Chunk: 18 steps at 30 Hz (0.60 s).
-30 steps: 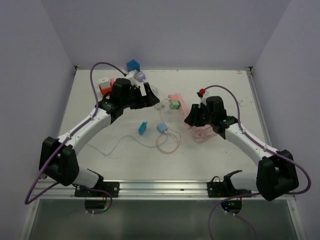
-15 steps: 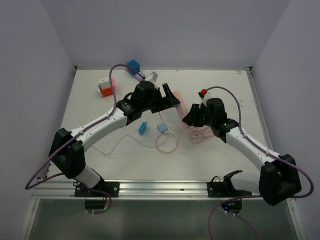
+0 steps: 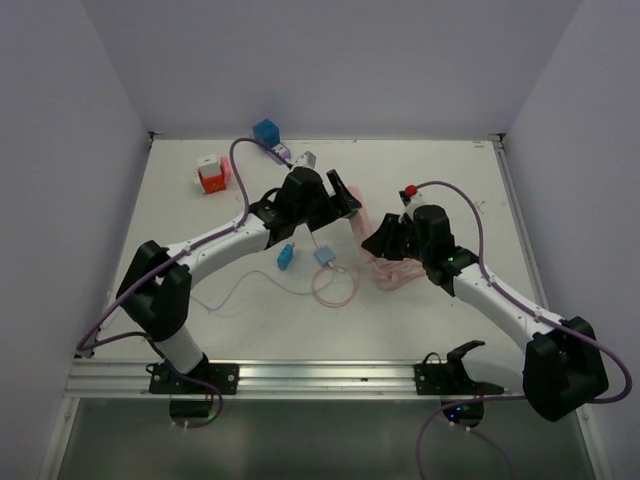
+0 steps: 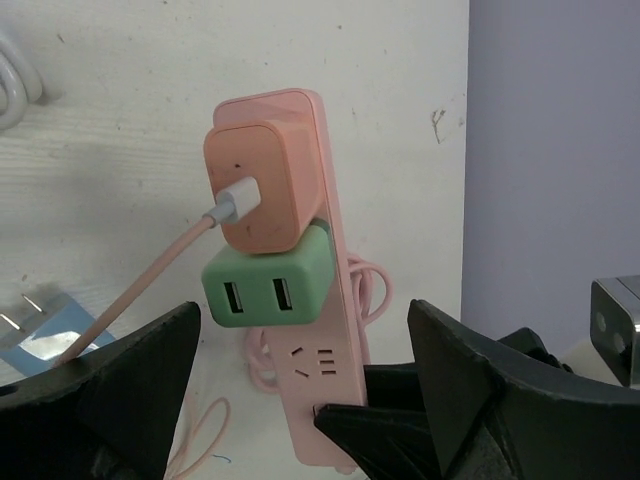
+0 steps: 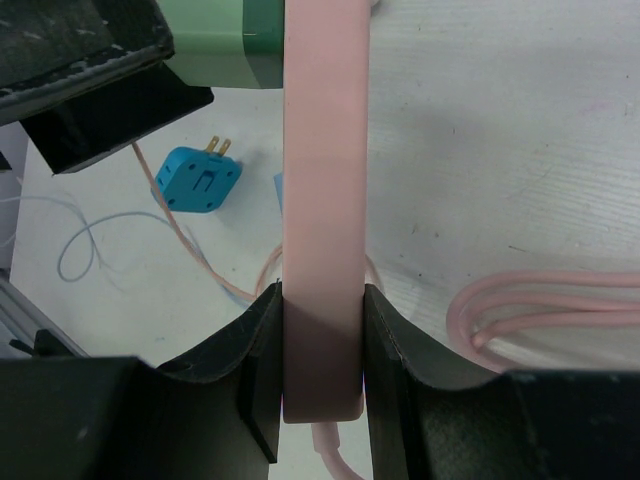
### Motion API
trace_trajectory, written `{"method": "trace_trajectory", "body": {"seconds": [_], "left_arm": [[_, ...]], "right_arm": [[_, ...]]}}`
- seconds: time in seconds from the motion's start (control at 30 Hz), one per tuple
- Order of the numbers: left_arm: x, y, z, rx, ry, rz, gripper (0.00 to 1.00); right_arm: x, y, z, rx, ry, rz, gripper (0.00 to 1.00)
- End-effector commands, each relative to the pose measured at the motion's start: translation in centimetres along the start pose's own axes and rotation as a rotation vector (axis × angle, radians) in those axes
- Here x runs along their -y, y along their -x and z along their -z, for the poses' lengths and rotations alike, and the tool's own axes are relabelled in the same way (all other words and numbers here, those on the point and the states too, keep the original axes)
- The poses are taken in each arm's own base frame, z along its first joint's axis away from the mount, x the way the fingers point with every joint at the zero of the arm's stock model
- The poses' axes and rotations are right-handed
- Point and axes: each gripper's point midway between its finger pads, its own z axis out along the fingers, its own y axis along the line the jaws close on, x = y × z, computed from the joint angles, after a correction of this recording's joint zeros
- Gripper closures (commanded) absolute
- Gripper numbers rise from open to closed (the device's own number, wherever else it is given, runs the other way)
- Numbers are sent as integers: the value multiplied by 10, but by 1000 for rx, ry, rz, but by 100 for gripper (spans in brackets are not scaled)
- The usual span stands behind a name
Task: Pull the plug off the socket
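**Plug [image 4: 262, 190] seated in the strip [image 4: 325, 410], left claw [image 4: 302, 315] wide around it**

Your left wrist view tells the most. The salmon plug sits at the far end of the pink strip, with its cord [image 4: 150, 275] leaving from the left face toward the bottom left. A green adapter [image 4: 265, 290] with two USB slots is pushed up against the plug's near edge, and you can see no gap between them. The left claw stands wide, one dark finger [image 4: 120, 390] on each side of the strip. Neither finger touches the plug or the adapter. At the bottom of that view the right claw shows as a dark shape clamped over the strip's near end.

Your right wrist view confirms that hold. The right claw [image 5: 322, 350] is closed on the strip's two long sides, with both pads flat against the pink casing. The salmon plug does not show here. You get only a corner of the green adapter at the top, with a left finger across it. This view adds a blue plug [image 5: 198, 183] lying loose on the desk [image 5: 500, 120], prongs up, and a pink coil [image 5: 540, 305] at the right.

The top view gives you the layout. Both claws meet at mid-desk, the left reaching in from the left and the right from the right, with the strip between them. The plug is hidden under the left claw there. A red cube [image 3: 210, 177] and a blue cube [image 3: 266, 131] sit well apart at the back left.
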Motion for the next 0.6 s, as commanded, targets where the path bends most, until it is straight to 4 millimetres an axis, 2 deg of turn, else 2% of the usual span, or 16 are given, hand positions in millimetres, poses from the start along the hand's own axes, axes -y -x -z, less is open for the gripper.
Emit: {"method": "trace_trajectory", "body": {"seconds": [0.0, 0.17, 0.37, 0.4, 0.43, 0.47, 0.5, 0.53, 0.57], "left_arm": [[7, 14, -8, 74, -14, 29, 12], [1, 12, -15, 73, -1, 31, 19], [1, 10, -18, 67, -12, 30, 40], [0, 9, -17, 64, -12, 30, 49], [9, 12, -18, 80, -50, 31, 55], [10, 13, -17, 82, -57, 32, 68], [10, 13, -17, 82, -60, 33, 75], [12, 11, -16, 75, -69, 35, 82], [12, 11, -16, 73, -70, 46, 94]], "right_arm": [[-40, 40, 13, 149, 144, 19, 100], [-39, 38, 14, 147, 143, 17, 100], [-36, 35, 13, 142, 137, 21, 100], [-36, 34, 12, 140, 135, 22, 100], [-34, 34, 12, 142, 128, 22, 100], [-30, 32, 10, 136, 112, 25, 100], [-27, 31, 9, 136, 98, 23, 100], [-19, 31, 8, 145, 64, 20, 100], [-11, 25, 6, 133, 29, 16, 100]]}}
